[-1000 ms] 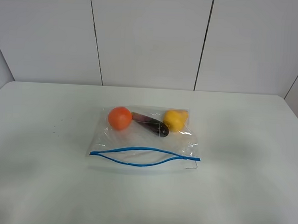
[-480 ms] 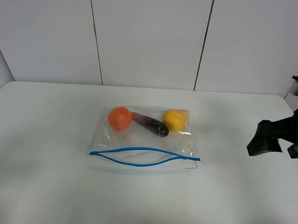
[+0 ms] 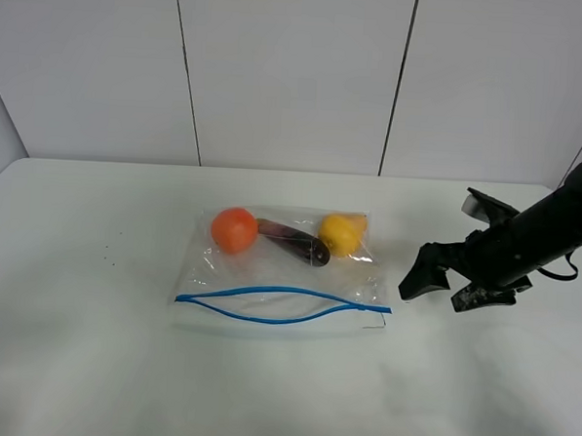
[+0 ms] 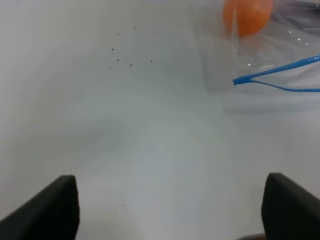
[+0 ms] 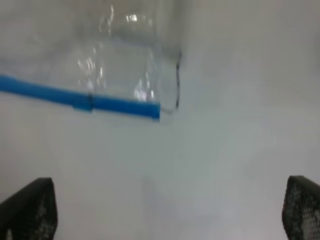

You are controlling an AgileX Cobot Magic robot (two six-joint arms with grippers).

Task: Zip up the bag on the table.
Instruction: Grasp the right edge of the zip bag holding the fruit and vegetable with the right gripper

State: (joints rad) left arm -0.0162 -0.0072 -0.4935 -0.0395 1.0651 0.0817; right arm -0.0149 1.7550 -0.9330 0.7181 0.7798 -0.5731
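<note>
The clear bag (image 3: 279, 266) lies in the middle of the white table (image 3: 78, 363). Its blue zip strip (image 3: 282, 305) runs along the near edge, and the two sides bow apart in the middle. Inside are an orange ball (image 3: 234, 229), a purple piece (image 3: 295, 242) and a yellow piece (image 3: 341, 233). My right gripper (image 3: 441, 289) is open and empty, just right of the strip's right end. The right wrist view shows that strip end (image 5: 120, 105) ahead of the open gripper (image 5: 165, 212). My left gripper (image 4: 170, 210) is open and empty, short of the bag's left corner (image 4: 260, 60).
Several small dark specks (image 3: 109, 252) mark the table left of the bag, also in the left wrist view (image 4: 125, 55). A white panelled wall (image 3: 289, 71) stands behind the table's far edge. The right arm (image 3: 549, 227) reaches in from the right.
The right arm has come in from the right edge and moved left and down toward the bag's right end. The bag has not moved.
</note>
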